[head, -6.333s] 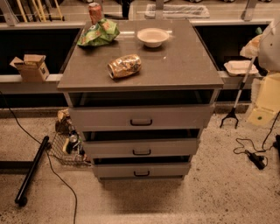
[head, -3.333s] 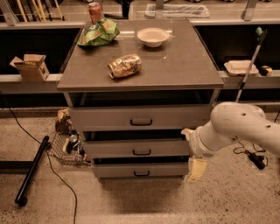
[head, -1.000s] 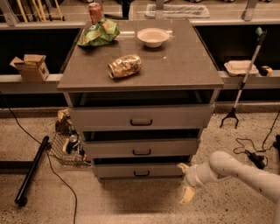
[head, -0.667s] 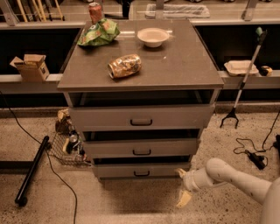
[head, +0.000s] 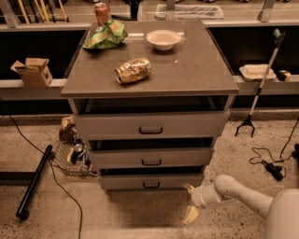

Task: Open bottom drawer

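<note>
While the grey cabinet (head: 223,103) fills the centre of the frame, its flat top surface (head: 196,70) spreads across the upper middle. A pale robot arm (head: 243,198) reaches in from the lower right corner, low to the speckled floor.

Three grey drawer fronts stack below the surface: the top drawer (head: 117,125) is tallest, the middle drawer (head: 121,158) comes next, and the bottom drawer (head: 126,181) sits lowest in the centre of the frame, with a dark bar handle (head: 151,185) at its middle.

The end effector (head: 189,201) hangs just beside the bottom drawer's lower right corner, right of the handle and not touching it. Its two fingers are spread apart, one above the other, grasping nothing.

On the surface, toward the upper left, lie a green bag (head: 105,35) and a red can (head: 101,11). A crumpled gold can (head: 133,70) lies nearer the front. A white bowl (head: 163,39) stands at the upper centre.
</note>
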